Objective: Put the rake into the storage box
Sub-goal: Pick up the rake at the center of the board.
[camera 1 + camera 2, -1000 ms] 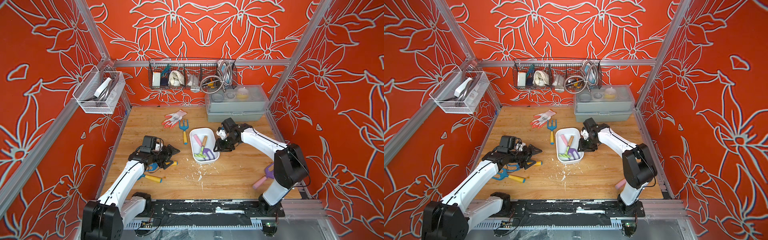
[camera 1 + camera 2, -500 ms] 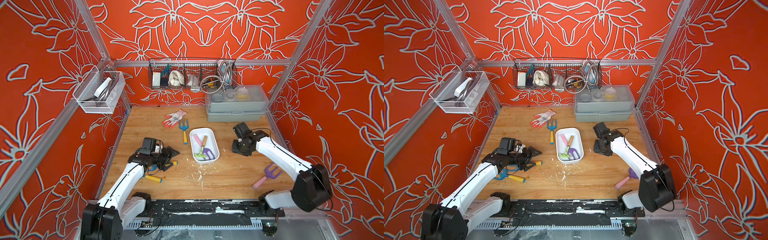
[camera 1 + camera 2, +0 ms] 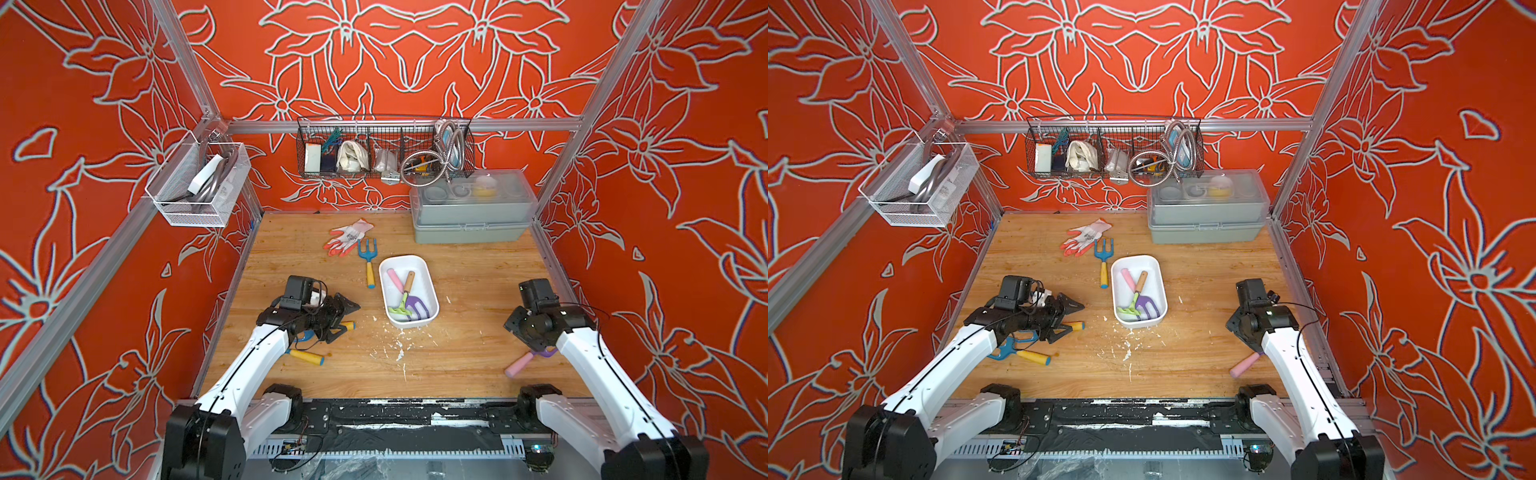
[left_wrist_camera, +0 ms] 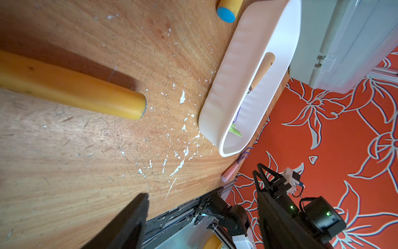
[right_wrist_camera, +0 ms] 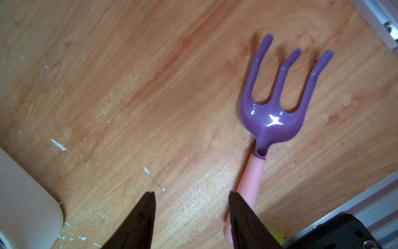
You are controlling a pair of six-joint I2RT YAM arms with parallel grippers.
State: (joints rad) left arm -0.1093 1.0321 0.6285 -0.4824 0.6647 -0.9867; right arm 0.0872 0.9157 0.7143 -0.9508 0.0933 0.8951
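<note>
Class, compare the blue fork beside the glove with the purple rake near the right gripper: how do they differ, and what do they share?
Colour: the blue fork has a yellow handle; the purple rake has a pink one.
Place: the blue fork lies by the glove toward the back wall; the purple rake lies by the tips of the open right gripper.
Shared: both lie flat on the table, outside the storage box, ungripped.
</note>
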